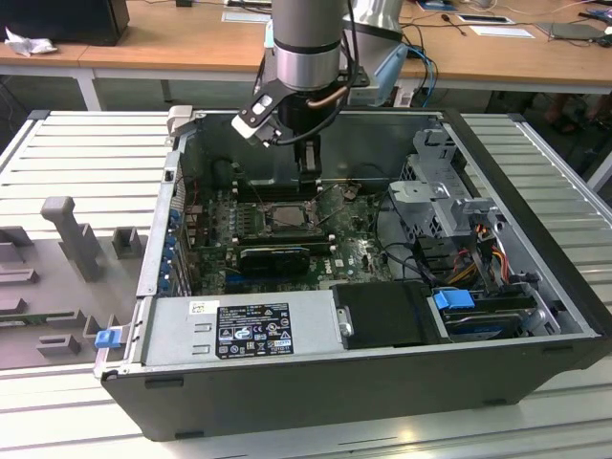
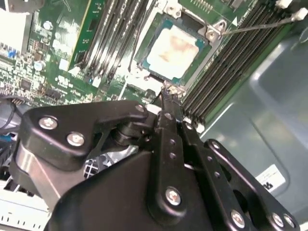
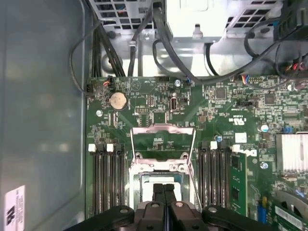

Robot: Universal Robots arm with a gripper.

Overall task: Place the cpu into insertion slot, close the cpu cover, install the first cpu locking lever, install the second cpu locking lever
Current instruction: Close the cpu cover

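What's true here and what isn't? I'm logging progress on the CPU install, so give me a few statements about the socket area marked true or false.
1. The cpu lies in the insertion slot. True.
2. The cpu cover is closed over the chip. False: it is swung open, and green board shows through its cut-out.
3. The gripper has its fingers spread wide. False: they are together, just above the slot.
4. Memory slots run along both sides of the slot. True.

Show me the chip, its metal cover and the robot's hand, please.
cpu (image 2: 173, 50), second wrist view, middle of its pale top.
cpu cover (image 3: 163, 128), first wrist view, outer bar of its open frame.
hand (image 3: 163, 187), first wrist view, midway between its fingertips.
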